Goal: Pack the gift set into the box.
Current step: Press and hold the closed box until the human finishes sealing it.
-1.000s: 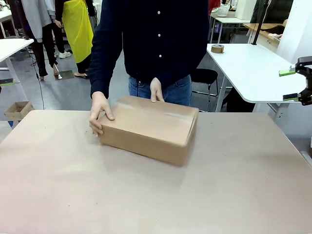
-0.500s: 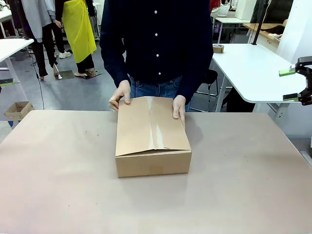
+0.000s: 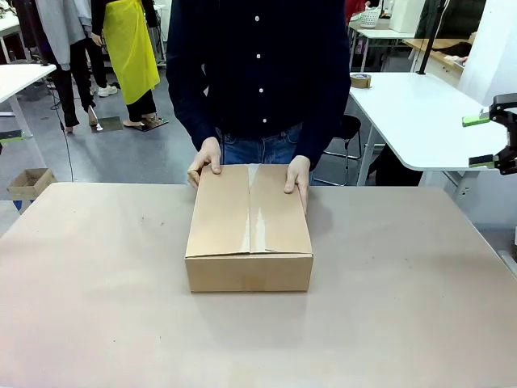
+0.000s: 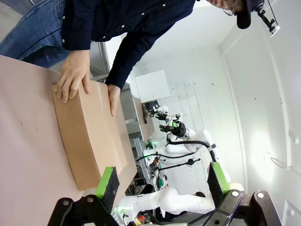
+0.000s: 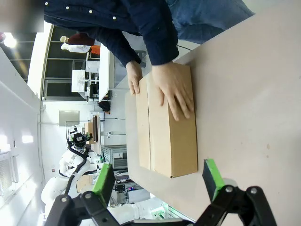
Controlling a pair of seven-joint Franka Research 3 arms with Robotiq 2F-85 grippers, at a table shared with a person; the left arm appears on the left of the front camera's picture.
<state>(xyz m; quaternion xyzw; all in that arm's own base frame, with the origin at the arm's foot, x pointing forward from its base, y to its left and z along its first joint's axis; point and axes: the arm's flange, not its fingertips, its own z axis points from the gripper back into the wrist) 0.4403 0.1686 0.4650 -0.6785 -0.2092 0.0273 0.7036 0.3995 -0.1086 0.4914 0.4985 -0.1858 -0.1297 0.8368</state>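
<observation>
The box (image 3: 249,226) lies on the table (image 3: 404,283) a little beyond its middle, flaps folded shut, a tape seam running down its top. The person's hands (image 3: 204,160) rest on its two far corners. The gift set is hidden. My right gripper (image 3: 481,141) hangs open above the table's far right edge, well away from the box. In the left wrist view my left gripper (image 4: 161,181) is open and empty, with the box (image 4: 89,136) ahead on its left. My right gripper (image 5: 157,179) is open too, the box (image 5: 167,132) just beyond its fingers.
A white table (image 3: 412,121) with a tape roll (image 3: 361,80) stands behind on the right. A small brown carton (image 3: 28,182) sits on the floor at far left. People stand in the back left.
The person turned the box from a skewed position to square with the table and shifted both hands to its far corners. My right gripper has not moved.
</observation>
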